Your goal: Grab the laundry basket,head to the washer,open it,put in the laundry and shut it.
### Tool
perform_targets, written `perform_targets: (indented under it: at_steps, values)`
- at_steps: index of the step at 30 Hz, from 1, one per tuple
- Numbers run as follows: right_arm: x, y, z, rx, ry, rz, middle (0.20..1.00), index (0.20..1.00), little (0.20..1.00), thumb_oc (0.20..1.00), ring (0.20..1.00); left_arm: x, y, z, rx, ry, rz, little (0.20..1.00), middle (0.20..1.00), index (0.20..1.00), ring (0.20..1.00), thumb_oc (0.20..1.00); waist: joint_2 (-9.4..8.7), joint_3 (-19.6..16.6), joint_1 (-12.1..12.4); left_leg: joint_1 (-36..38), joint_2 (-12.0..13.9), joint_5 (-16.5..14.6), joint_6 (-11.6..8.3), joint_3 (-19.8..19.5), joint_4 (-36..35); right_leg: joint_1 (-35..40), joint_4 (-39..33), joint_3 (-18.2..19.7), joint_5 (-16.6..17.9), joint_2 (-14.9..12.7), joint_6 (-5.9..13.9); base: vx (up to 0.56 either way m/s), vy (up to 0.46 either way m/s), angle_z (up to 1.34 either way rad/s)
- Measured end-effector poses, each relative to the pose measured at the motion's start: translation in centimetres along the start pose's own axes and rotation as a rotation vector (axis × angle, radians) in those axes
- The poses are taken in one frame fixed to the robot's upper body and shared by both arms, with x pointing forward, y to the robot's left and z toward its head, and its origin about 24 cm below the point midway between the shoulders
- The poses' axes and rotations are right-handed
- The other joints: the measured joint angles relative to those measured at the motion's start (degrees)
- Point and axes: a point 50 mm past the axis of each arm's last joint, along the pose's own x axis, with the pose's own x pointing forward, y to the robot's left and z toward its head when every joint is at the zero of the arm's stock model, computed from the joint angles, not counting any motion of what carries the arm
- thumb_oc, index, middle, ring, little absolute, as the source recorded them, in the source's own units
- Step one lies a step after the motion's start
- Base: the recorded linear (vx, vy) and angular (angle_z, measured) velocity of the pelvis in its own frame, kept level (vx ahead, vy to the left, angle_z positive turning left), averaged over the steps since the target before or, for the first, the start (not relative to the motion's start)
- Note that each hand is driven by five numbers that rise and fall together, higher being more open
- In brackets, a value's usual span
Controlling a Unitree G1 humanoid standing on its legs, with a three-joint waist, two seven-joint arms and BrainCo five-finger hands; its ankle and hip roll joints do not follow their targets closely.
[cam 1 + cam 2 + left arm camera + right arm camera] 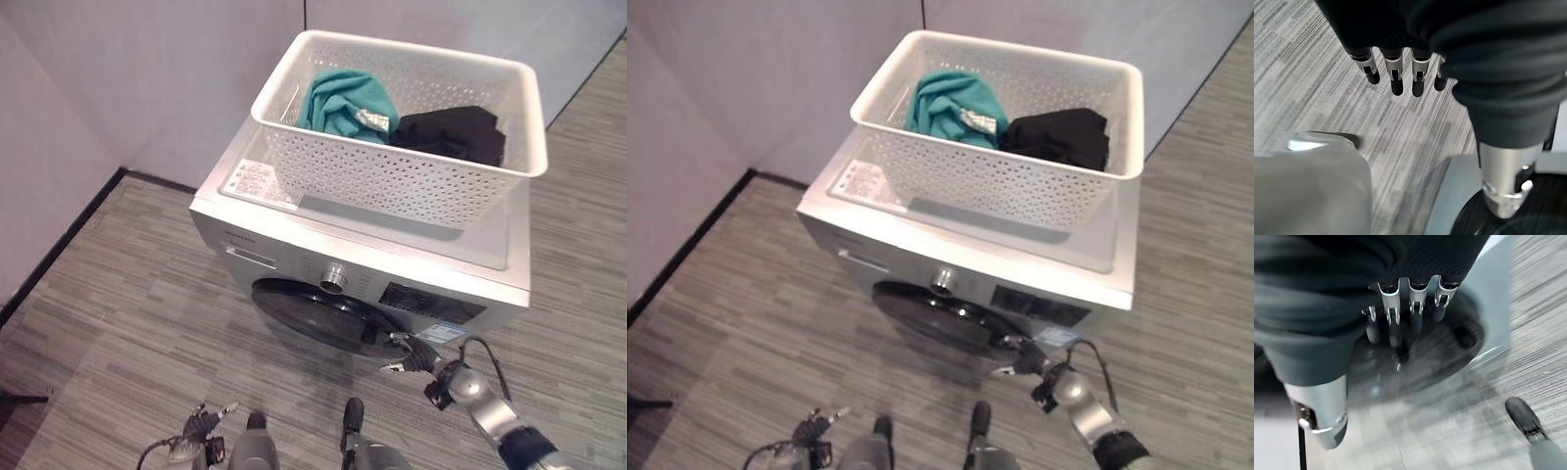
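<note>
Laundry basket [411,157]: white perforated plastic, rectangular, open-topped, standing on the flat lid of the washer, well clear of both hands.

Nearest item: left hand [201,428], low by the striped grey floor [108,323], fingers [1396,73] straight and slack, holding nothing.

Next: right hand [416,354], reaching in at the right edge of the washer's round dark glass door [313,308]; its fingers [1413,308] hang loosely extended toward the glass, grasping nothing, and contact with the door cannot be confirmed.

Next: silver-grey front-loading washer [294,257], door closed, round metal knob [335,278] on the control strip above it, white label sheet [255,183] on the lid's left side.

Farthest: the basket's contents, a crumpled teal cloth [345,100] to the left and a folded black garment [453,133] to the right, lying side by side and touching; pale wall panels [147,78] behind.

Handling estimate: basket probably light and fairly stiff, with some flex in the lattice walls; best taken under the rolled rim on the two short ends. Clothes soft and limp, likely to sag and trail; pinch a bunched fold.
</note>
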Motion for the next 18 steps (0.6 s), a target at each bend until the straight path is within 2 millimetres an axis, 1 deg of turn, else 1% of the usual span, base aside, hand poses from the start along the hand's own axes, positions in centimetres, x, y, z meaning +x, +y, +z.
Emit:
perform_targets:
  at_steps: [1, 2, 3, 4, 5, 6, 7, 8, 9, 10, 11, 12, 13, 14, 16, 17, 18]
  values:
    - [-0.2, -0.4, -0.3, 0.001, 0.01, -0.012, 1.0, 1.0, 1.0, 1.0, 1.0, 0.1, -0.2, 0.6, 0.002, -0.013, -0.004, 1.0, 1.0, 1.0, 1.0, 1.0, -0.11, 0.2, -0.4, 1.7, 0.1, -0.5, 0.13, 0.4, -2.6, -0.2, 0.0, 0.0, 0.6, -0.3, 0.35, -0.07, 0.344, 0.26]
    - [-0.6, -0.4, -0.9, 0.028, 0.025, -0.032, 1.0, 1.0, 1.0, 1.0, 1.0, 0.2, -0.5, 1.2, 0.013, -0.027, -0.016, 1.0, 1.0, 1.0, 1.0, 1.0, 0.2, 0.3, -0.6, 3.1, 0.1, -1.5, 0.79, 0.5, -5.2, -0.2, 0.0, -0.1, 1.8, -0.5, 0.83, -0.12, 0.266, 0.15]
    - [-1.2, -1.3, -1.6, 0.076, 0.038, -0.102, 1.0, 1.0, 1.0, 1.0, 1.0, 0.2, -1.2, 1.3, 0.04, -0.031, -0.041, 1.0, 1.0, 1.0, 1.0, 1.0, 1.95, -0.7, -1.6, 5.3, -0.1, -2.6, 3.15, 0.4, -10.1, -0.1, 0.0, -0.8, 2.0, -0.5, 1.76, -0.12, 0.266, 0.15]
    - [-1.3, -1.4, -1.8, 0.075, 0.043, -0.111, 1.0, 1.0, 1.0, 1.0, 1.0, 0.2, -1.2, 1.4, 0.062, -0.037, -0.045, 1.0, 1.0, 1.0, 1.0, 1.0, 2.29, -0.9, -1.8, 5.5, -0.3, -3.2, 3.15, 0.4, -11.5, -0.3, 0.0, -0.8, 2.4, -0.9, 2.73, -0.15, 0.25, 0.09]
    - [-1.5, -0.7, -2.2, 0.092, 0.056, -0.103, 1.0, 1.0, 1.0, 1.0, 1.0, 0.3, -1.0, 1.7, 0.085, -0.05, -0.043, 1.0, 1.0, 1.0, 1.0, 1.0, 0.9, -1.3, -2.1, 6.0, -2.9, -2.7, 3.79, 0.6, -11.8, -0.9, 0.0, 0.1, 3.5, -3.0, 3.4, -0.1, 0.141, -0.15]
    - [-1.4, -0.4, -2.1, 0.097, 0.052, -0.099, 1.0, 1.0, 1.0, 1.0, 1.0, 0.3, -1.0, 1.7, 0.097, -0.052, -0.044, 1.0, 1.0, 1.0, 1.0, 1.0, 0.59, -1.6, -1.9, 6.3, -4.0, -2.2, 5.05, 0.9, -12.5, -1.2, 0.0, 0.6, 3.8, -4.0, 3.91, -0.16, 0.201, -0.25]
    - [-1.7, 0.5, -2.6, 0.11, 0.069, -0.084, 1.0, 1.0, 1.0, 1.0, 1.0, 0.2, -0.9, 1.4, 0.104, -0.044, -0.048, 1.0, 1.0, 1.0, 1.0, 1.0, -0.27, -2.1, -2.1, 6.7, -6.6, -1.6, 6.37, 1.8, -12.7, -1.5, 0.0, 1.9, 5.2, -6.2, 4.97, -0.16, 0.17, -0.37]
    - [-1.7, 0.9, -2.8, 0.106, 0.079, -0.072, 1.0, 1.0, 1.0, 1.0, 1.0, 0.1, -0.7, 0.9, 0.11, -0.039, -0.049, 1.0, 1.0, 1.0, 1.0, 1.0, -0.58, -2.6, -1.9, 7.2, -7.8, -1.4, 7.14, 2.9, -13.2, -2.0, 0.0, 2.8, 6.0, -7.2, 5.54, -0.18, 0.124, -0.44]
    - [-1.7, 1.4, -2.8, 0.089, 0.082, -0.055, 1.0, 1.0, 1.0, 1.0, 1.0, -0.1, -0.4, 0.4, 0.13, -0.033, -0.048, 1.0, 1.0, 1.0, 1.0, 1.0, -0.52, -2.8, -2.0, 7.5, -8.6, -1.1, 7.85, 3.9, -13.5, -2.3, 0.0, 2.9, 4.4, -8.3, 6.55, -0.13, 0.063, -0.46]
    - [-1.6, 1.7, -2.7, 0.081, 0.08, -0.045, 1.0, 1.0, 1.0, 1.0, 1.0, -0.2, 0.0, -0.1, 0.148, -0.021, -0.042, 1.0, 1.0, 1.0, 1.0, 1.0, -0.45, -3.0, -2.1, 7.2, -9.0, -1.3, 8.47, 4.7, -12.6, -2.4, 0.0, 2.1, 2.6, -9.0, 7.4, -0.16, 0.034, -0.41]
    - [-1.6, 1.8, -2.6, 0.079, 0.078, -0.043, 1.0, 1.0, 1.0, 1.0, 1.0, -0.2, 0.2, -0.3, 0.154, -0.017, -0.039, 1.0, 1.0, 1.0, 1.0, 1.0, 0.14, -3.0, -1.7, 7.0, -8.6, -1.2, 8.74, 5.6, -12.4, -2.6, 0.2, 0.5, 0.9, -9.6, 8.1, -0.16, 0.031, -0.34]
    - [-1.5, 1.9, -2.5, 0.073, 0.072, -0.039, 1.0, 1.0, 1.0, 1.0, 1.0, -0.3, 0.7, -0.6, 0.157, -0.01, -0.029, 1.0, 1.0, 1.0, 1.0, 1.0, 1.15, -3.2, -1.3, 6.1, -7.7, -0.6, 9.54, 6.2, -12.5, -3.5, 2.6, -1.7, -0.2, -10.0, 8.05, -0.2, 0.027, -0.18]
    - [-1.5, 1.7, -2.1, 0.057, 0.057, -0.046, 1.0, 1.0, 1.0, 1.0, 1.0, -0.3, 0.8, -0.5, 0.152, -0.015, -0.027, 1.0, 1.0, 1.0, 1.0, 1.0, 2.06, -2.8, -0.9, 6.1, -6.8, -0.4, 9.9, 6.0, -12.5, -4.3, 7.0, -0.9, -0.9, -10.1, 7.88, -0.12, -0.016, -0.08]
    - [-1.4, 1.4, -1.2, 0.042, 0.02, -0.053, 1.0, 1.0, 1.0, 1.0, 1.0, -0.3, 1.0, -0.5, 0.147, -0.02, -0.022, 1.0, 1.0, 1.0, 1.0, 1.0, 2.93, -2.8, 0.0, 6.1, -5.5, 0.2, 9.62, 6.0, -12.7, -4.2, 11.4, -0.1, -1.5, -10.2, 8.19, -0.06, -0.028, 0.02]
    - [-1.2, 0.9, 0.2, 0.014, -0.032, -0.078, 1.0, 1.0, 1.0, 1.0, 1.0, -0.3, 1.1, -0.5, 0.138, -0.022, -0.019, 1.0, 1.0, 1.0, 1.0, 1.0, 3.21, -2.8, 2.0, 6.4, -4.2, 0.7, 9.25, 6.0, -13.0, -3.0, 16.9, 4.5, -4.8, -10.2, 9.5, -0.01, -0.049, -0.01]
    - [-1.0, 0.6, 0.8, -0.006, -0.055, -0.095, 1.0, 1.0, 1.0, 1.0, 1.0, -0.4, 1.0, -0.5, 0.137, -0.027, -0.021, 1.0, 1.0, 1.0, 1.0, 1.0, 2.73, -3.4, 2.7, 6.3, -4.3, 0.8, 8.95, 5.7, -13.2, -1.5, 15.7, 5.3, -5.0, -11.0, 9.83, 0.0, -0.074, 0.02]
    - [-0.7, 0.2, 1.6, -0.025, -0.077, -0.109, 1.0, 1.0, 1.0, 1.0, 1.0, -0.5, 1.2, -0.7, 0.138, -0.027, -0.019, 1.0, 1.0, 1.0, 1.0, 1.0, 1.98, -3.7, 3.3, 6.3, -4.7, 1.0, 8.61, 5.5, -13.3, 0.6, 13.4, 5.3, -4.5, -12.1, 10.06, 0.0, -0.044, -0.11]
